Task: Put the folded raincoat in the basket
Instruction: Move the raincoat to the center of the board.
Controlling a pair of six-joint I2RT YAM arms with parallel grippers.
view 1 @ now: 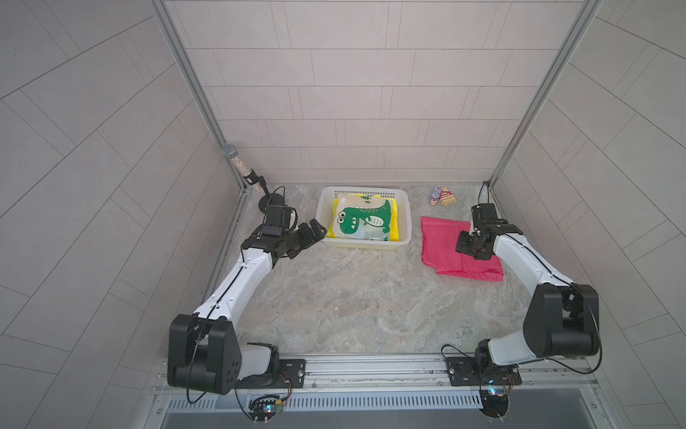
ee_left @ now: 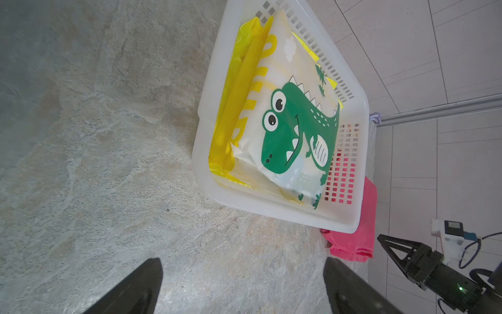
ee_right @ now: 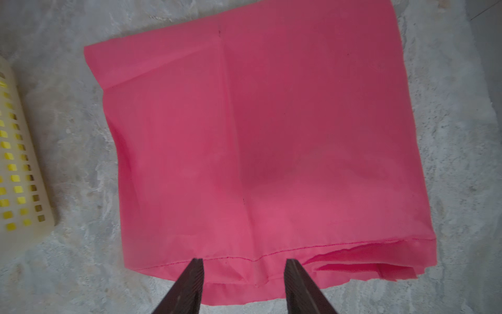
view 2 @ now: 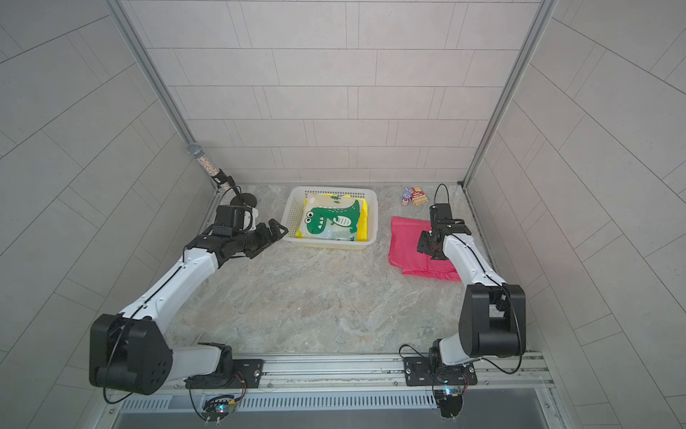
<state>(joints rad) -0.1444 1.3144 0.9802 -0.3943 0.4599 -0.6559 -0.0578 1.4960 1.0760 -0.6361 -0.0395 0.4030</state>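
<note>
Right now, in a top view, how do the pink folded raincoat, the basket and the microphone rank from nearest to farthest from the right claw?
1. pink folded raincoat: on the right of the table, directly under the right claw.
2. basket: at mid-table toward the back, beside the raincoat.
3. microphone: in the far back-left corner.

folded raincoat (ee_left: 293, 130): showing a green cartoon dinosaur and, beside it, big yellow strokes looking like letters, partly tucking under a fold and not spelling out anything readable.
small box (view 1: 448, 197): carrying a red panel with pale print, coming out too small and blurred for reading in both top views.
readable text overall: nothing coming through legibly in any view.
</note>
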